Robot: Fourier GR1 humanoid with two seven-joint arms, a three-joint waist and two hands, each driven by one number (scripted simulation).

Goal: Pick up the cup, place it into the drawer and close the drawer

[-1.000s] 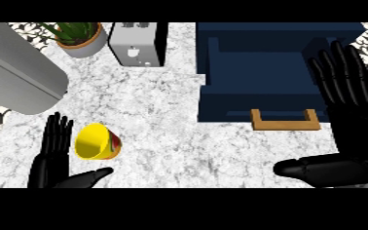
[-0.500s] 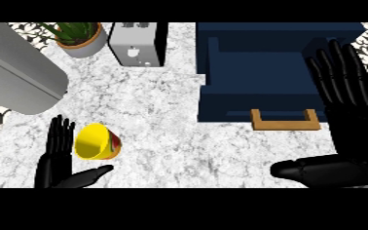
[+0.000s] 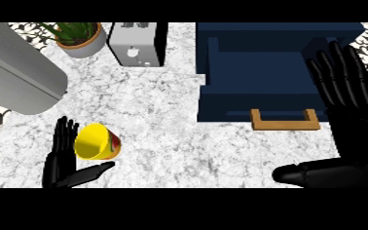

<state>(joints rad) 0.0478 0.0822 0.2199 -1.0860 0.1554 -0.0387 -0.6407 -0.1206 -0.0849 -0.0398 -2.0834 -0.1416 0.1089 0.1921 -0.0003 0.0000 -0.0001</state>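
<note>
At the far left a large grey cylinder [image 3: 28, 80] lies across the marble counter [image 3: 165, 112], with a potted plant [image 3: 78, 38] behind it and a toaster [image 3: 138, 44] just to the plant's right. Low on the left, the left hand [image 3: 63, 162] has its fingers straight and up, thumb angled out, holding nothing; the yellow cup [image 3: 96, 141] stands upright just beside those fingers, mouth facing up (whether a fingertip actually touches the rim cannot be told). The step in hand looks like the grasp itself. To do it well, the hand should slide in so the fingers wrap one side of the cup's wall and the thumb the other, closing only once the cup sits between them, since a nudge on a standing cup could tip it over. Well apart to the right, the dark blue drawer [image 3: 273, 78] stands pulled open, its wooden handle [image 3: 285, 120] toward the robot. At the far right the right hand [image 3: 343, 92] rests open, fingers up, over the drawer's right edge.
</note>
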